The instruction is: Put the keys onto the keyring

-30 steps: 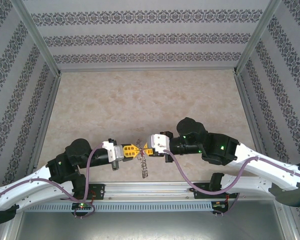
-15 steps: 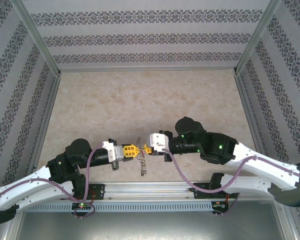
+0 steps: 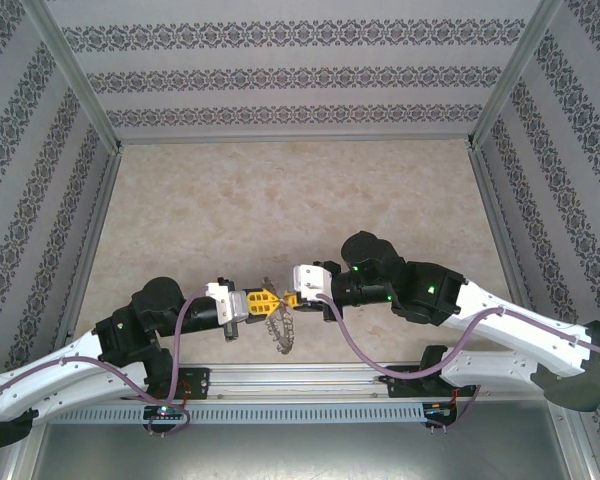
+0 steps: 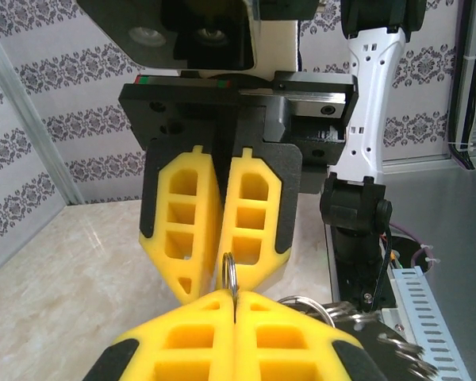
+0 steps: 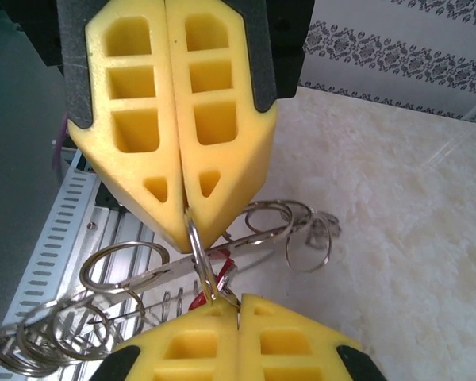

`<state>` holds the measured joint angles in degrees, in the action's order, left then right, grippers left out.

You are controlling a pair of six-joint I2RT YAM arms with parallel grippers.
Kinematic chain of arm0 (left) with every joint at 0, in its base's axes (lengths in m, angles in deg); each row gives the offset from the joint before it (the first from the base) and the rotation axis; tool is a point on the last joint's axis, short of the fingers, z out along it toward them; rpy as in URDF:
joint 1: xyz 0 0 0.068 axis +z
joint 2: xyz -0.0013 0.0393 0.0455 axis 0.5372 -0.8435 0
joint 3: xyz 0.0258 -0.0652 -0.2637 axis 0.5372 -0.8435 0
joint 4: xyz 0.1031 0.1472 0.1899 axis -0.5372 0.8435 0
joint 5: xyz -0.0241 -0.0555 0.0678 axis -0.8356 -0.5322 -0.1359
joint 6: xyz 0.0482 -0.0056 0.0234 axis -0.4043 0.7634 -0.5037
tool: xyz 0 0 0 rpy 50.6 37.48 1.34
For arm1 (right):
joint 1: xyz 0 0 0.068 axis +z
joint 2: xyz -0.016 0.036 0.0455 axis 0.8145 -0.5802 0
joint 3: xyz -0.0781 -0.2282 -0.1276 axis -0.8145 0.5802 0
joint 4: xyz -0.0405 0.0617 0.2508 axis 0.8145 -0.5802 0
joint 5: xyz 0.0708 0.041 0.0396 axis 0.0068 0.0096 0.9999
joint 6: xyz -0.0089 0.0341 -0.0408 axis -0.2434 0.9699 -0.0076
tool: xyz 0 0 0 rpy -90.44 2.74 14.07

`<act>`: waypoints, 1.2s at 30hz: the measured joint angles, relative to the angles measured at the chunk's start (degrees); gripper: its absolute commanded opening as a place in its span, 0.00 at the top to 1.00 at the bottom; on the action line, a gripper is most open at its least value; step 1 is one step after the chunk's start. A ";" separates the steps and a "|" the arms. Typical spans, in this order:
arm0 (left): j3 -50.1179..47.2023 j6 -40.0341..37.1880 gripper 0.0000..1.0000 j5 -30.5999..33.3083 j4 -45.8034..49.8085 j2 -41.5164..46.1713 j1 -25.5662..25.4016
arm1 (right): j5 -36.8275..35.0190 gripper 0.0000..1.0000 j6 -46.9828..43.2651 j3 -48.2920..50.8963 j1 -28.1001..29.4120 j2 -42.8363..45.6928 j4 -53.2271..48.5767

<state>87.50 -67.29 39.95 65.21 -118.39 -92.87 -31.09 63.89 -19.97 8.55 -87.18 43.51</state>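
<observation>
A marbled table (image 3: 280,190) lay between patterned walls (image 3: 40,180), with a metal rail (image 3: 310,378) along its near edge and two purple cables (image 3: 355,350) looping off the arms. Over the near part of the table, just beyond the rail, the two grippers met tip to tip, so each one's yellow fingers blocked most of the other's view of the work. The left gripper (image 3: 268,300) was fully closed, its pads pressed together and pinching the thin wire of the keyring (image 5: 197,246) at their tips. The right gripper (image 3: 293,297) was very narrow too, its pads meeting at a thin seam into which the same ring ran, so both arms had hold of the one ring from opposite sides, edge-on and raised off the table. A bunch of spare silver rings (image 5: 119,270) dangled below and toward the rail, overlapping too much for an exact count, though there were at least five. One key (image 5: 220,258) was present, with only scraps of its red head showing just behind the held ring, near the right gripper's tips; whether it was threaded on could not be told.
</observation>
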 measured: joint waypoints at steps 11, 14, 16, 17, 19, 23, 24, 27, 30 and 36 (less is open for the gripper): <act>0.00 -0.02 1.00 -0.90 0.00 0.02 0.00 | 0.52 0.72 1.03 4.04 0.00 8.09 3.87; 0.00 -0.02 1.00 -1.14 0.00 -0.02 0.00 | 0.85 0.72 1.03 4.04 0.00 6.54 4.61; 0.00 0.00 1.00 -1.29 0.00 -0.02 0.00 | 1.20 0.74 1.03 4.04 0.00 5.51 4.98; 0.00 0.00 1.00 -1.31 0.00 -0.02 0.00 | 1.46 0.74 1.03 4.04 0.00 5.14 5.09; 0.00 0.00 1.00 -1.31 0.00 -0.02 0.00 | 2.01 0.75 1.01 4.04 0.00 4.74 5.35; 0.00 0.00 1.00 -1.33 0.00 -0.02 0.00 | 3.56 0.77 1.03 4.04 0.02 4.70 6.38; 0.00 0.00 1.00 -1.31 0.00 -0.02 0.00 | 3.82 0.78 1.01 4.04 0.04 4.63 6.58; 0.00 0.00 1.00 -1.33 0.00 -0.17 0.00 | 4.31 0.83 1.03 4.04 0.04 4.22 6.82; 0.00 0.00 1.00 -1.29 -0.02 -0.33 0.00 | 4.59 0.92 1.01 4.04 0.07 3.91 6.95; 0.26 -0.07 1.00 -0.66 0.74 -0.83 0.00 | 4.57 1.00 0.94 4.00 0.04 3.80 6.51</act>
<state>87.76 -67.35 39.30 65.95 -119.22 -92.87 -26.52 64.83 -15.97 8.60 -83.38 50.02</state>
